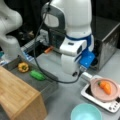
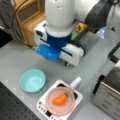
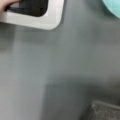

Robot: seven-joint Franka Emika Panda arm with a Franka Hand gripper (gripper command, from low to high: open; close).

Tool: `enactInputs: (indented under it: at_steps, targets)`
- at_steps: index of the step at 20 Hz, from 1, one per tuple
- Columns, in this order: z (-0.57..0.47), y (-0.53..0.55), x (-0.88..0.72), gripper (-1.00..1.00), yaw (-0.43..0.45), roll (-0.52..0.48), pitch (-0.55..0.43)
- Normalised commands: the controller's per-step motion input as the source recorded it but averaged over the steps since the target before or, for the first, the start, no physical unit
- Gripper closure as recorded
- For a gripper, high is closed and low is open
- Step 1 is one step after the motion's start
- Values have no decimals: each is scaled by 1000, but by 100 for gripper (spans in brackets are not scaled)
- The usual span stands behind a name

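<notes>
The teal bowl [image 1: 86,112] sits empty. At its two o'clock, the carrot [image 1: 106,86] lies in the pink pan [image 1: 95,90]. The gripper is partly hidden behind the arm, so I cannot tell its opening.

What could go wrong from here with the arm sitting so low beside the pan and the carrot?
The arm's wrist hangs close to the pan handle; a sideways move could knock the pink pan off the white cooktop. The carrot lies loose in the pan and could roll out if it is jolted. The teal bowl stands close by and could be pushed. The pincer itself shows only in part.
</notes>
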Motion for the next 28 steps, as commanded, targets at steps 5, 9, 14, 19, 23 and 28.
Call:
enactInputs:
  at_steps: [5, 9, 14, 19, 23, 28]
  targets:
    - [-55, 314, 591, -100, -299, 134, 226]
    - [-148, 194, 487, -100, -266, 122, 151]
    - [-164, 140, 390, -100, -208, 95, 102]
    - [-71, 121, 272, -100, -205, 51, 84]
    - [-147, 178, 170, -100, -218, 29, 49]
    - [-150, 210, 86, -100, -193, -28, 30]
